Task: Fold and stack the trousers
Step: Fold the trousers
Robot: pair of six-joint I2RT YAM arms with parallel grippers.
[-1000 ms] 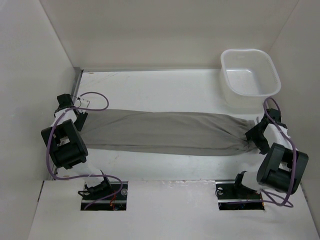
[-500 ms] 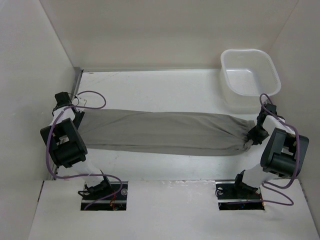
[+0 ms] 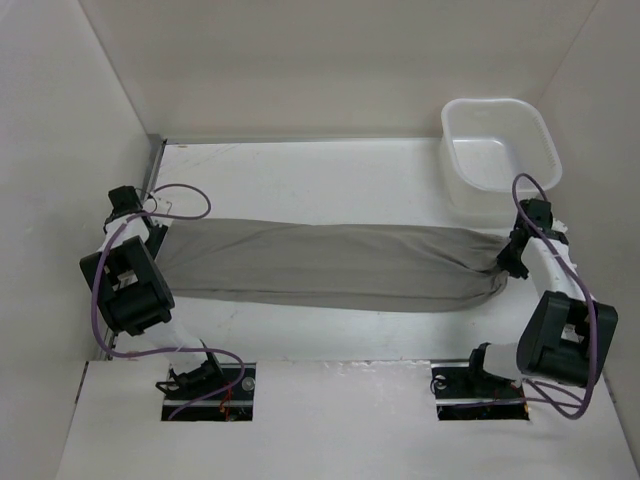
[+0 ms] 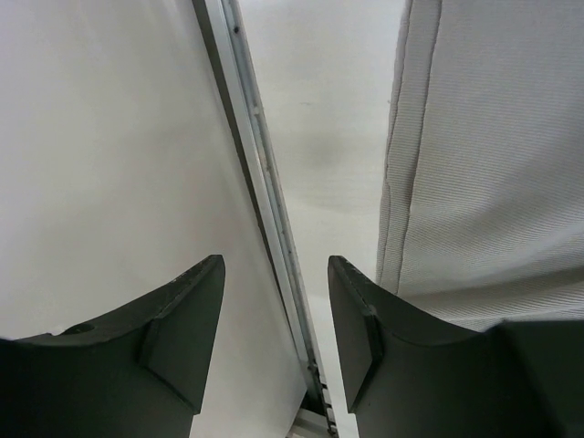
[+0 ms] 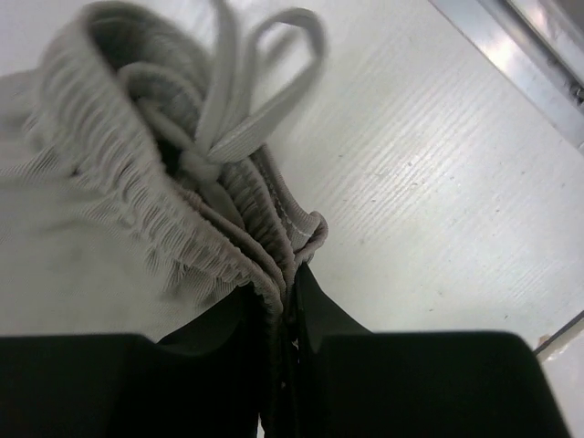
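Observation:
The grey-taupe trousers (image 3: 320, 265) lie flat across the table from left to right, legs to the left and gathered waistband to the right. My right gripper (image 3: 512, 258) is shut on the elastic waistband (image 5: 182, 182), which is pinched between its dark fingers (image 5: 287, 297). The drawstring (image 5: 265, 91) loops loosely above the grip. My left gripper (image 3: 155, 232) hovers at the leg ends by the left wall. It stands open (image 4: 274, 315) with nothing between its fingers. The trouser hem (image 4: 493, 164) lies just to the right of its right finger (image 4: 356, 328).
A white plastic tub (image 3: 498, 150) stands at the back right, close behind the right arm. A metal rail (image 4: 265, 201) runs along the foot of the left wall (image 3: 100, 120). Enclosure walls close in on the left, right and back.
My right gripper has shut on the waistband and shifted toward the back, bunching that end of the trousers. The left arm has hardly moved.

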